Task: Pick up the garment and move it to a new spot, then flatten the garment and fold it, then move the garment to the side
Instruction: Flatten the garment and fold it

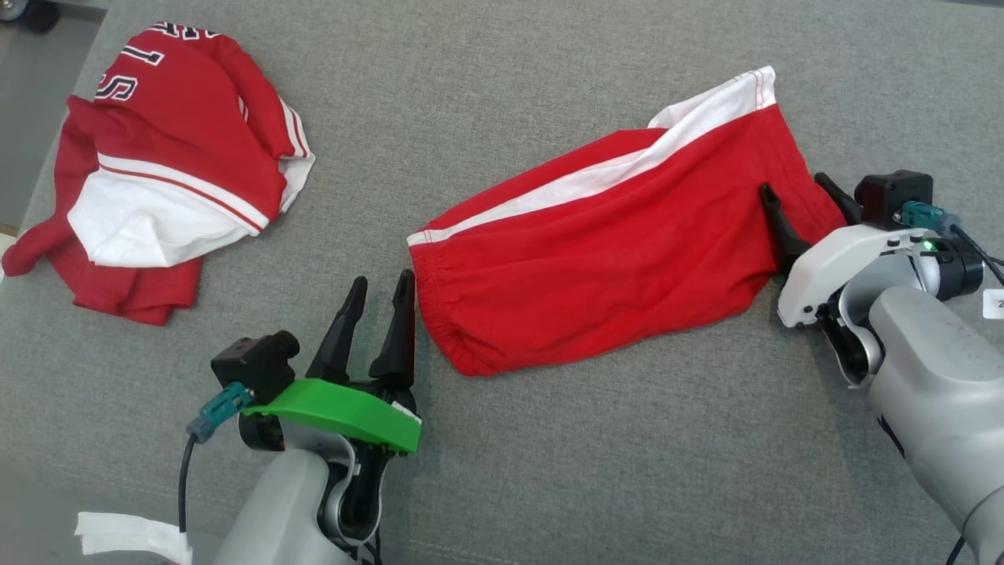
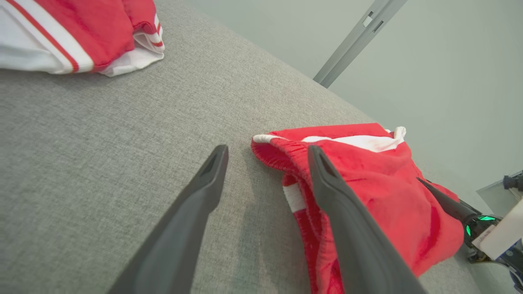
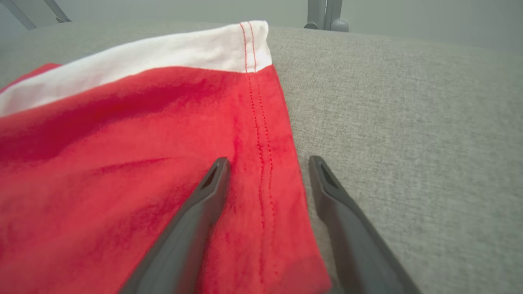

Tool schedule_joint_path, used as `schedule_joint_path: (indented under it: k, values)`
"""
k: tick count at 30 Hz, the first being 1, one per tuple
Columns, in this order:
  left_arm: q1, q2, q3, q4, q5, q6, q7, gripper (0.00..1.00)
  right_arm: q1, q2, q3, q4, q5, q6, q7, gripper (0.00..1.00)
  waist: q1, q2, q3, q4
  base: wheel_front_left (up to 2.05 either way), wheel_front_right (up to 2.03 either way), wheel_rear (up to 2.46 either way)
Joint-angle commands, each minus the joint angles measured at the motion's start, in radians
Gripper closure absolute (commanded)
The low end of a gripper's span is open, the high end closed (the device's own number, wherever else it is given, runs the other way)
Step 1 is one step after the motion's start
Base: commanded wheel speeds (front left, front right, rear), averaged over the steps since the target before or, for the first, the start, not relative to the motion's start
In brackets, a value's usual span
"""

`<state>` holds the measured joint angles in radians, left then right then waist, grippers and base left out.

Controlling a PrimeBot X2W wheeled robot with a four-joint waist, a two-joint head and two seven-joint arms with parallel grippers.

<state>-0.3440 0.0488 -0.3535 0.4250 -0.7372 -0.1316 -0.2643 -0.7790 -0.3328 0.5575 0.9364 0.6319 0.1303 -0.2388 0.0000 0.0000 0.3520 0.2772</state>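
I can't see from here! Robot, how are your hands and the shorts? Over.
Left gripper open at waistband. Right gripper open, straddling hem. Red shorts flat on grey surface, unheld. Jersey heap off left, clear.

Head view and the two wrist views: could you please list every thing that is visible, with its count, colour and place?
red cotton shorts with a white side stripe: one, red and white, lying at centre right of the surface
crumpled red-and-white jersey with lettering: one, red and white, far left of the surface
grey woven fabric surface: one, grey, under both garments
white paper tag: one, white, lower left corner, by the left arm's cable
grey metal post: one, grey, beyond the surface
left gripper: one, dark fingers, open, at the shorts' waistband
right gripper: one, dark fingers, open, at the shorts' leg hem
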Motion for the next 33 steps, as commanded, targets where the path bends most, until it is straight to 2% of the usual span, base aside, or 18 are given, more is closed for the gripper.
schedule_joint_path:
  k: [1,2,3,4,6,10,16,23,29,33]
  values:
    - [0.01,0.003,0.002,0.0,0.016,0.002,0.0,0.0,0.044,0.011,0.02,0.034,0.009,0.0,0.034,0.0,0.0,0.0,-0.001,0.001,0.0,0.0,0.0]
    - [0.011,0.003,0.001,0.001,0.018,0.002,0.0,0.0,0.048,0.019,0.026,0.048,0.017,0.0,0.05,0.0,0.0,0.0,-0.003,0.001,0.0,0.0,0.0]
    - [0.013,0.003,0.001,0.003,0.019,0.002,0.0,0.0,0.054,0.029,0.03,0.058,0.026,0.001,0.064,0.13,0.0,0.0,-0.006,0.002,0.0,0.0,0.0]
    - [0.016,0.003,0.003,0.004,0.022,0.002,0.0,0.0,0.059,0.038,0.037,0.063,0.034,0.001,0.07,1.0,0.0,0.0,-0.01,0.002,0.0,0.0,0.0]
    - [0.023,0.003,0.008,0.004,0.033,0.002,0.0,0.0,0.077,0.052,0.049,0.066,0.053,0.003,0.077,1.0,0.0,0.0,-0.026,-0.001,0.0,0.0,0.0]
    - [0.055,0.003,0.028,0.016,0.047,0.002,0.0,0.0,0.102,0.05,0.034,0.077,0.084,0.0,0.022,1.0,0.0,0.0,-0.084,-0.027,0.0,0.0,0.0]
    - [0.139,0.003,0.054,0.055,0.074,0.002,0.0,0.0,0.168,0.054,-0.007,0.105,0.14,-0.002,-0.016,1.0,0.0,0.0,-0.201,-0.108,0.0,0.0,0.0]
    - [0.219,0.004,0.051,0.07,0.091,0.002,0.0,0.0,0.279,0.04,-0.051,0.102,0.194,-0.002,-0.022,1.0,0.0,0.0,-0.28,-0.18,0.0,0.0,0.0]
    - [0.26,0.004,0.032,0.063,0.11,0.002,0.0,0.0,0.351,0.012,-0.122,0.044,0.174,-0.001,-0.024,1.0,0.0,0.0,-0.292,-0.222,0.0,0.0,0.0]
    - [0.255,0.004,0.033,0.059,0.116,0.002,0.0,0.0,0.36,0.035,-0.189,-0.117,0.112,0.0,-0.025,1.0,0.0,0.0,-0.285,-0.234,0.0,0.0,0.0]
